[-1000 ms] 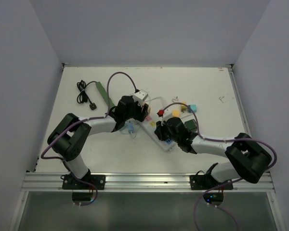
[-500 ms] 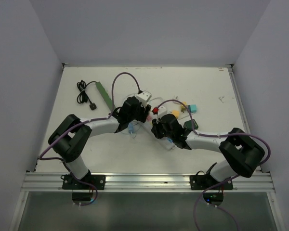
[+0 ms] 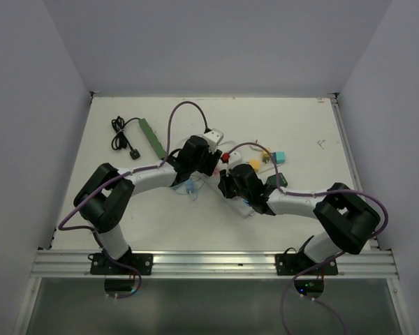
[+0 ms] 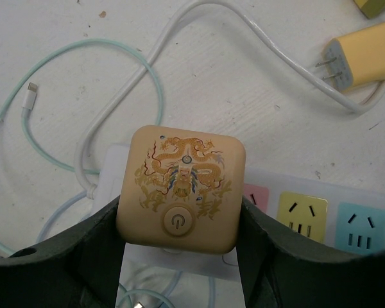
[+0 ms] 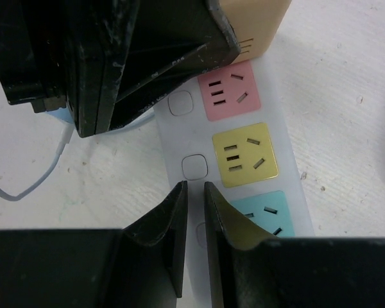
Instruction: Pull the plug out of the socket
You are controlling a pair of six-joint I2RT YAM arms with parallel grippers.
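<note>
A tan cube plug (image 4: 179, 189) with a gold dragon print and a power button sits at the end of the white socket strip (image 4: 289, 179), beside its pink socket (image 4: 255, 196). My left gripper (image 4: 179, 221) is shut on the plug's two sides. The prongs are hidden, so I cannot tell whether they are in the socket. From above, the left gripper (image 3: 199, 155) hides the plug. My right gripper (image 5: 196, 189) is down on the strip (image 5: 179, 128) beside the yellow socket (image 5: 244, 154). Its jaws are almost together with nothing between them.
A yellow charger (image 4: 362, 54) with a white cable and a mint cable (image 4: 115, 51) lie beyond the strip. At the back left are a green strip (image 3: 151, 136) and a black cord (image 3: 126, 139). Small teal (image 3: 280, 156) and yellow (image 3: 257, 162) blocks lie to the right.
My left gripper has turned a little but hardly moved in the top view. The right gripper has shifted left along the strip and its jaws have narrowed.
</note>
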